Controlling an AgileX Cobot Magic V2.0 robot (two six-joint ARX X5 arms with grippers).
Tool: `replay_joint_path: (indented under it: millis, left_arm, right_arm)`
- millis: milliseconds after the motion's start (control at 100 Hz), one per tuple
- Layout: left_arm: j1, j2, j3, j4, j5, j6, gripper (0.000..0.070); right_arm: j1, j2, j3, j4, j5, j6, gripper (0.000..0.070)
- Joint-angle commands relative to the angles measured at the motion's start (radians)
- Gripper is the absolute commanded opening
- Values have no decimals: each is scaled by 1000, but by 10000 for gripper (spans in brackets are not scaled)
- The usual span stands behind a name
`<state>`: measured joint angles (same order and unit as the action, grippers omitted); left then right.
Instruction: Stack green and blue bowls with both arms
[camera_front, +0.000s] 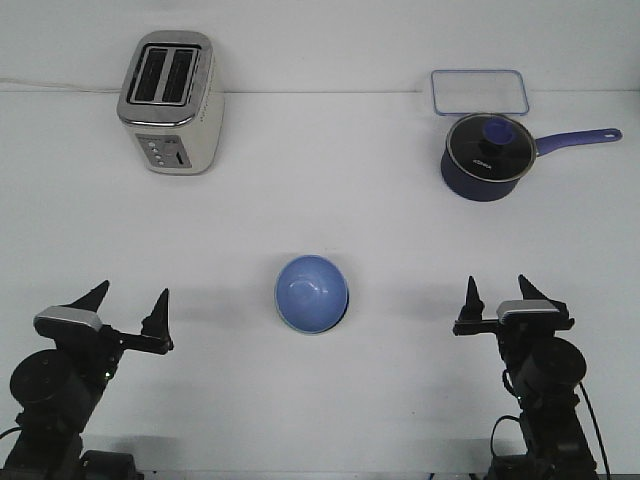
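Note:
A periwinkle blue bowl (311, 292) sits upright at the middle of the white table. A thin pale greenish edge shows along its lower rim; I cannot tell whether this is the green bowl under it, and no separate green bowl is in view. My left gripper (133, 292) is open and empty at the front left, well to the left of the bowl. My right gripper (496, 283) is open and empty at the front right, well to the right of the bowl. Both hover well above the table, higher than the bowl.
A silver two-slot toaster (170, 100) stands at the back left. A dark blue glass-lidded saucepan (484, 157) with its long handle pointing right stands at the back right. A clear rectangular container (479, 92) lies behind it.

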<state>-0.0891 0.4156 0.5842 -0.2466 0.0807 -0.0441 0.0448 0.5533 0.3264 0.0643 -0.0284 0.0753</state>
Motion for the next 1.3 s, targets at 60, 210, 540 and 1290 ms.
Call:
replay_joint_path:
  millis: [60,210,540,1290]
  left_arm:
    - [-1,0,5,9,-2,5,700]
    - [-1,0,5,9,-2,5,444]
    - [-1,0,5,8,-2,5,13]
    - [-1,0,5,9,-3,5,12]
  right_arm:
    - [2,4,0,10,3,6,582]
    - [2,4,0,10,3,6,582]
    - [2,4,0,10,3,6,355]
    - [2,4,0,10,3,6,8]
